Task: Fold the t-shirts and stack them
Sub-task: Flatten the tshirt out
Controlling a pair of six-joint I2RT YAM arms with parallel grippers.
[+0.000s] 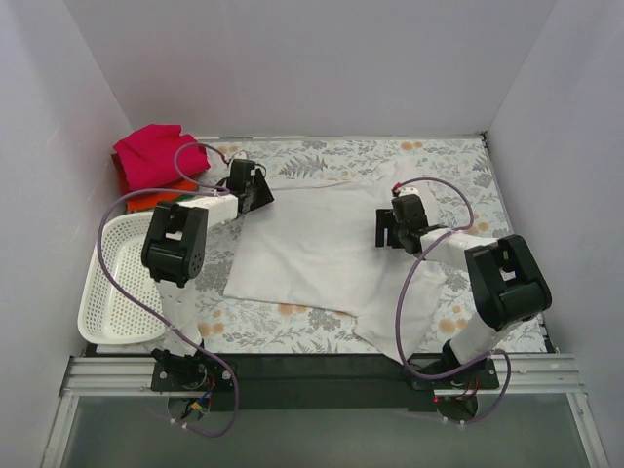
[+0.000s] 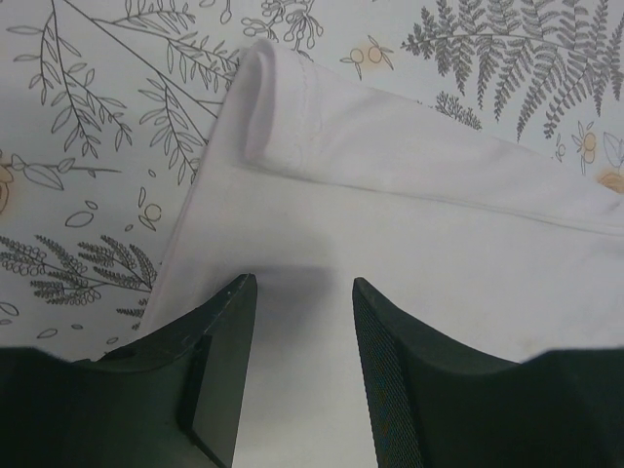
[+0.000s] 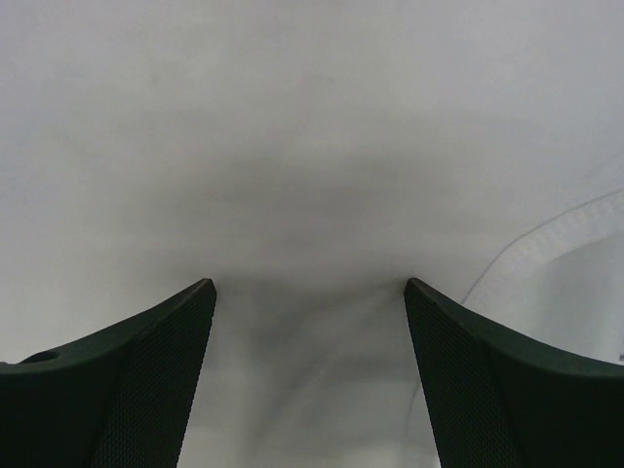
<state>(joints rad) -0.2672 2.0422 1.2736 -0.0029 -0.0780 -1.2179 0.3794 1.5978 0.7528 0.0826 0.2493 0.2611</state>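
Closest in the overhead view, at 6 o'clock, runs the mounting rail (image 1: 322, 369), from which both arms reach out over the floral tablecloth (image 1: 458, 166). A little beyond it, at 8 o'clock, the white mesh basket (image 1: 117, 283) stands off to the side, clear of the folding area. Across the middle lies the white t-shirt (image 1: 312, 249). One part trails back toward 5 o'clock under the right arm, and its left side ends in a straight edge that looks already turned in. The right gripper (image 1: 383, 229) hangs over the shirt's right portion, at about 3 o'clock from the cloth's centre. Its wrist view shows the jaws well apart, with only plain white fabric between them and a stitched hem (image 3: 546, 239) at 3 o'clock, so it is probably placed to pinch that side for the next fold. Whether its tips touch the cloth cannot be told. The left gripper (image 1: 261, 193) sits at the shirt's far-left corner, around 10 o'clock. Its fingers are also parted and hold nothing, and they are aimed toward a turned-over edge (image 2: 261, 97) of the shirt's body at 12 o'clock in its own view, a sensible spot for taking the matching corner. Farthest, at 10 to 11 o'clock, the magenta-pink t-shirt (image 1: 151, 151) rests folded on the red-orange t-shirt (image 1: 156, 200), apparently the stack the white one is meant to join.
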